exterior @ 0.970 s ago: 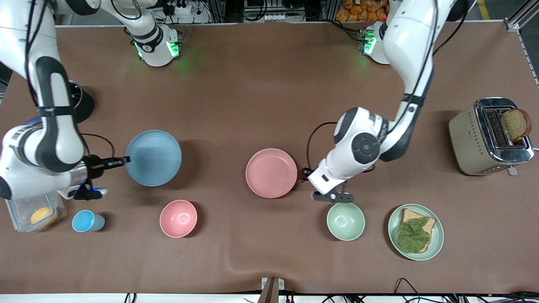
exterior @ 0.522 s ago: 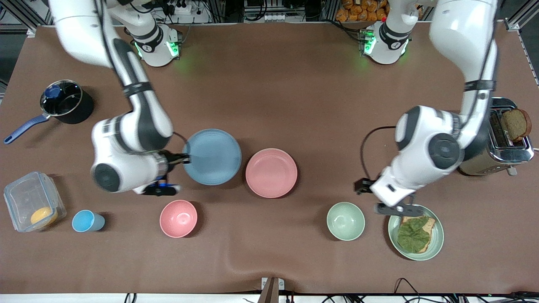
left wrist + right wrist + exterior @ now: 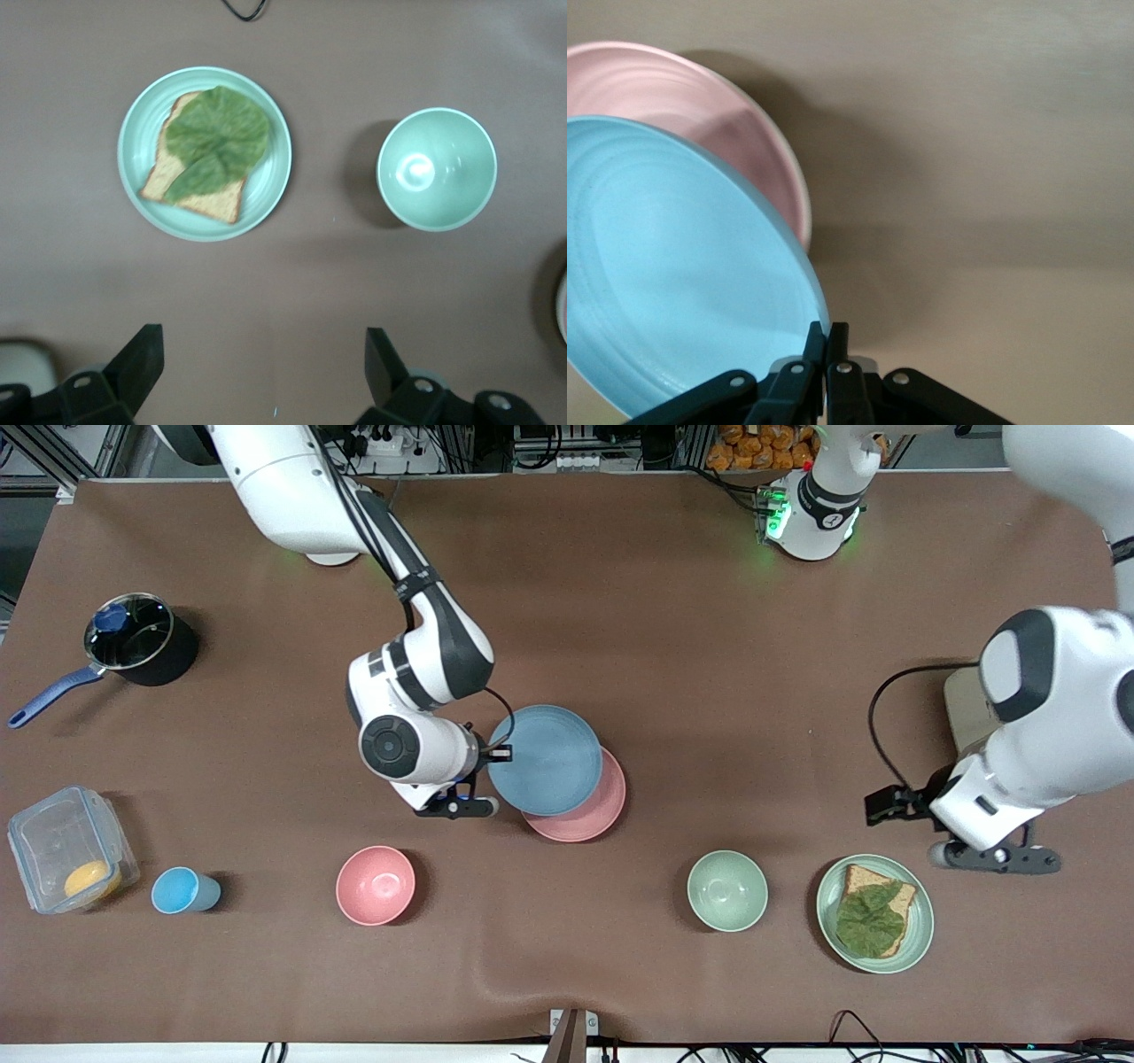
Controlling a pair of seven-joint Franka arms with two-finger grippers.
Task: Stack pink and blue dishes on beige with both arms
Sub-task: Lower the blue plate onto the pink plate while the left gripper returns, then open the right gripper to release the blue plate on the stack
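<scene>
1. at frame centre you see the right gripper [image 3: 501, 754] clamped on the blue plate [image 3: 545, 760] rim, held over the pink plate [image 3: 586, 815].
2. at lower right, your left gripper [image 3: 895, 803] hangs with jaws spread, above the green plate [image 3: 921, 921].

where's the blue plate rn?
In the front view, the blue plate is held by its rim in the right gripper, over the pink plate mid-table, covering most of it.
</scene>
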